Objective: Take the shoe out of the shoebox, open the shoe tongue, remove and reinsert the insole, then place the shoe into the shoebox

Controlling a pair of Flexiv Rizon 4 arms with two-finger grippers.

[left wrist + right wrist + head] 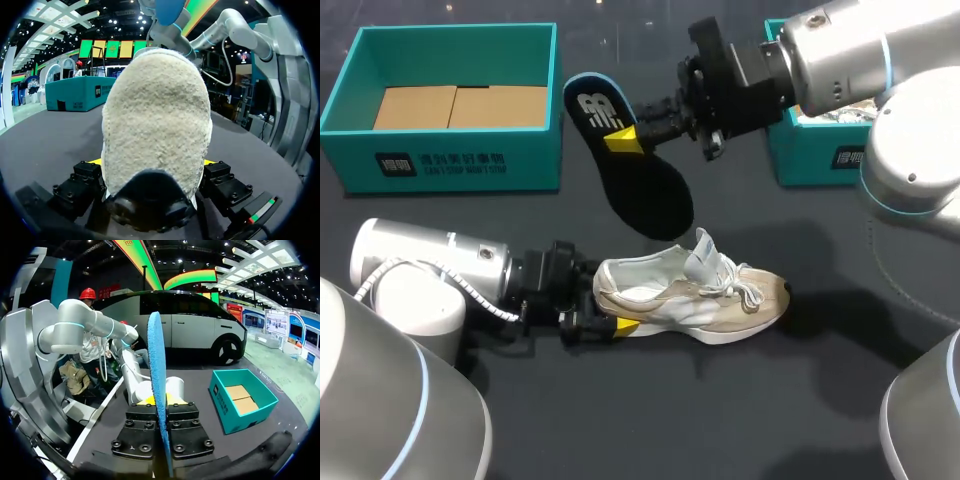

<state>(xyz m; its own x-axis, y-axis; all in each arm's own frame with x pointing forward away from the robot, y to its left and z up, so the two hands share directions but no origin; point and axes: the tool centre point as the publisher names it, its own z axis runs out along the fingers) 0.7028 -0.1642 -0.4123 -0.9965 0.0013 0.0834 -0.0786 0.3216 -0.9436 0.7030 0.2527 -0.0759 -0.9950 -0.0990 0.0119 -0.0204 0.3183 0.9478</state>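
Item 1, my left gripper [620,325]: low over the table [620,420], fingers closed on the heel of the shoe [695,295], one yellow tip on each side of it. In the left wrist view the fuzzy beige heel fills the space between my fingers.

Item 2, shoe: beige and white, lying flat on the table and pointing straight away from my left gripper. The tongue stands up and the laces are loose toward the toe.

Item 3, my right gripper [625,140]: raised above the table, beyond the shoe, fingers clamped on the insole [630,170] close to its heel end.

Item 4, insole: black on top and blue underneath. It is clear of the shoe, and its long front part hangs down past my right fingers toward the shoe. In the right wrist view it stands edge-on between my fingertips.

Item 5, shoebox [450,165]: teal and open, cardboard on its floor. It sits well beyond my left gripper, out ahead of my right.

Item 6, second teal box [810,160]: behind my right arm, partly hidden.
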